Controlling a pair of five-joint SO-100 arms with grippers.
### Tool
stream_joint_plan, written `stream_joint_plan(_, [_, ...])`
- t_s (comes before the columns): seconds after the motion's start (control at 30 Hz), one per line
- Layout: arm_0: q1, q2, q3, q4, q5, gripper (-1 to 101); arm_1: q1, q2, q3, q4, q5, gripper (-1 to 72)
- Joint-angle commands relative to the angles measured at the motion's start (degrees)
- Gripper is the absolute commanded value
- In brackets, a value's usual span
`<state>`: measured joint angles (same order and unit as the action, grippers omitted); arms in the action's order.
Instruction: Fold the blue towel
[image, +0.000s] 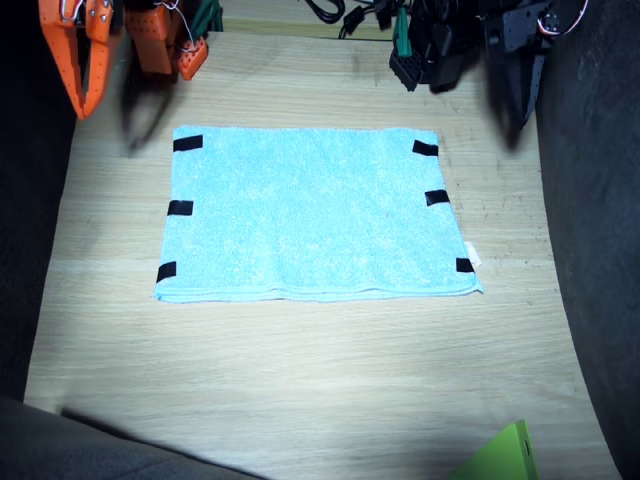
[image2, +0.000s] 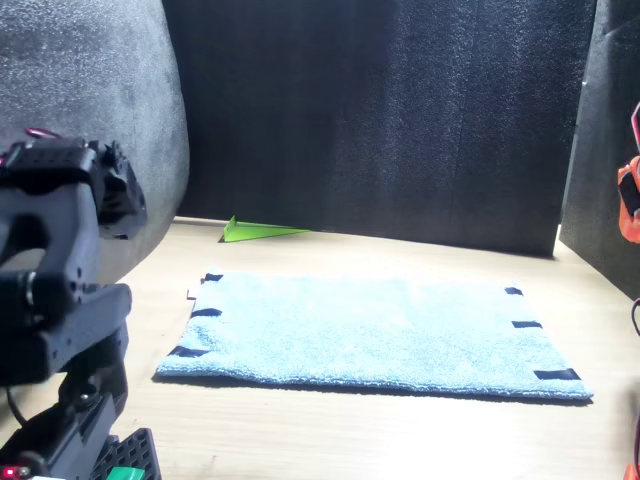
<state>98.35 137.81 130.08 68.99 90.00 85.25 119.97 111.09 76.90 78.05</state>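
Green, a wedge-shaped scrap (image: 505, 455) is poking in at the near edge of the worktop (image: 300, 400), well apart from everything else. Neither claw is holding anything. The right claw (image: 85, 75), orange, is hanging at the far corner with its fingers pointing down and slightly parted. The left claw (image: 420, 55), black with a green part, is hovering at the opposite far corner, but whether it is spread or closed I cannot tell. Both arms are sitting pulled back and raised, probably to leave the cloth clear. Between them the blue towel (image: 310, 215) is lying flat and unfolded mid-worktop, black tape marks (image: 180, 208) along its short edges, likely as grasp guides.
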Motion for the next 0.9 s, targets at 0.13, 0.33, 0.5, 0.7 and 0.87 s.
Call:
stream_joint_plan(0.13, [-4.39,-23.20,-12.30,0.79,7.56,0,3.08,-27.69,-14.24,0.70,-3.52,-0.1])
stream_joint_plan(0.33, [-5.80,-34.54,-13.71,-0.79,9.32,0,4.04,-29.97,-13.10,-0.26,-3.78,2.5])
stream_joint_plan(0.5, [-5.98,-37.53,-12.22,-2.37,9.32,7,6.42,-31.03,-10.81,1.05,-5.98,9.6])
stream_joint_plan(0.7, [-8.00,-37.79,-13.18,-1.32,8.44,15,10.55,-36.83,-12.39,1.85,-6.24,18.1])
stream_joint_plan(0.87, [-13.10,-37.88,-12.74,-0.53,7.65,16,13.62,-37.27,-12.57,1.85,-5.89,18.4])
